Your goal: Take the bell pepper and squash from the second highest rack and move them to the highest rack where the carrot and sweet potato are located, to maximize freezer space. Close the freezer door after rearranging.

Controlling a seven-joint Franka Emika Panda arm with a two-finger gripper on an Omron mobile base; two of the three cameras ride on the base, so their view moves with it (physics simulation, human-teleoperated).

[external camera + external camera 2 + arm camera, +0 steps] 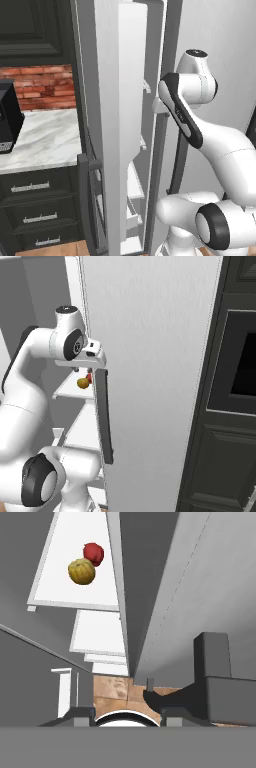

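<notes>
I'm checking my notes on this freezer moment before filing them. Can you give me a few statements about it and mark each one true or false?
1. A red item and a yellow item lie touching on a white shelf inside the freezer. True.
2. The gripper is by the top of the freezer door's dark bar handle. True.
3. The gripper holds the yellow item. False: that item lies on the shelf, apart from the gripper.
4. The counter beside the freezer is wooden. False: it is pale marble with a dark appliance on it.
</notes>
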